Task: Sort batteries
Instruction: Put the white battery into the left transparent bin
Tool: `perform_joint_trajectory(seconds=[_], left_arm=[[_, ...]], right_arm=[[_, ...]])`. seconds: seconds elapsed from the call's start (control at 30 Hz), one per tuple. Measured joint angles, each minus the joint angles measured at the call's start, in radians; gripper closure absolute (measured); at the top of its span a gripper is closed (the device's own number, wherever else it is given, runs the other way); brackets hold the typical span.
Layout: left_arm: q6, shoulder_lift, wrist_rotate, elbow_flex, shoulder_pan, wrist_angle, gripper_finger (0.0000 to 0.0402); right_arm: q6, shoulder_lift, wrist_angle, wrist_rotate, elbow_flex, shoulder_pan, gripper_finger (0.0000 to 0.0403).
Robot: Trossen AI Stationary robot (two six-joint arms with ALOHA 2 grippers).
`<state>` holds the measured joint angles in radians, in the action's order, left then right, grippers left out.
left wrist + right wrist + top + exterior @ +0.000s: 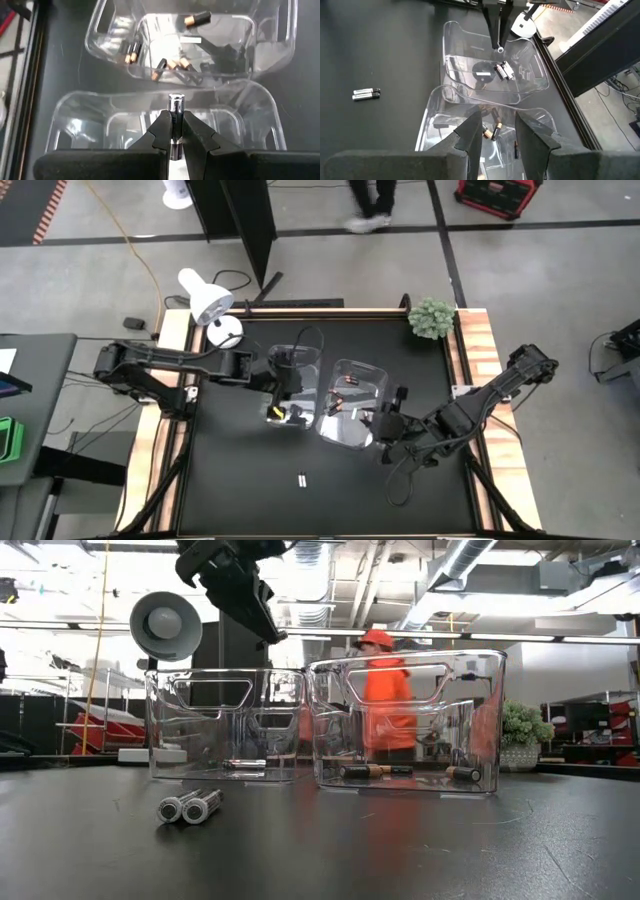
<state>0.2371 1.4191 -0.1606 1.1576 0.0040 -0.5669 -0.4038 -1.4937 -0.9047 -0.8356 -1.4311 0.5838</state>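
Note:
Two clear bins stand side by side mid-table: the left bin [293, 385] with silver batteries [502, 70] on its floor, the right bin [352, 402] with dark, copper-ended batteries [172, 65]. My left gripper [174, 117] hangs above the left bin, shut on a silver battery. My right gripper [497, 122] is open and empty, above the near right edge of the right bin. Two silver batteries [301, 479] lie side by side on the black table near its front edge, also in the low view as a battery pair [190, 807]. My left gripper pinches a silver battery [175, 105] between its two fingers, which lie along it. Its silver end cap [175, 98] sticks out past the fingertips. The fingers [492, 27] point down from above. The battery is upright, lifted clear above the left bin's floor.
A white desk lamp [205, 295] stands at the far left corner and a small green plant [432, 317] at the far right. The table has wooden side rails [478, 350]. A person in orange [385, 690] stands behind the table. Bare black tabletop lies around the loose battery pair.

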Motion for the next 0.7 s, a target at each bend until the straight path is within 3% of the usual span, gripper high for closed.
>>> perform_joint_trajectory(seconds=[0.43,0.7], left_arm=[[0.008,0.194,0.009,-0.032,0.066,-0.058,0.0380],[0.010,0.299,0.198,-0.029,0.072,-0.051,0.0380]], right_arm=[[-0.015,0.000,-0.003,0.000,0.000,0.027,0.0271],[-0.015,0.000,-0.006,0.000,0.000,0.045,0.0271]])
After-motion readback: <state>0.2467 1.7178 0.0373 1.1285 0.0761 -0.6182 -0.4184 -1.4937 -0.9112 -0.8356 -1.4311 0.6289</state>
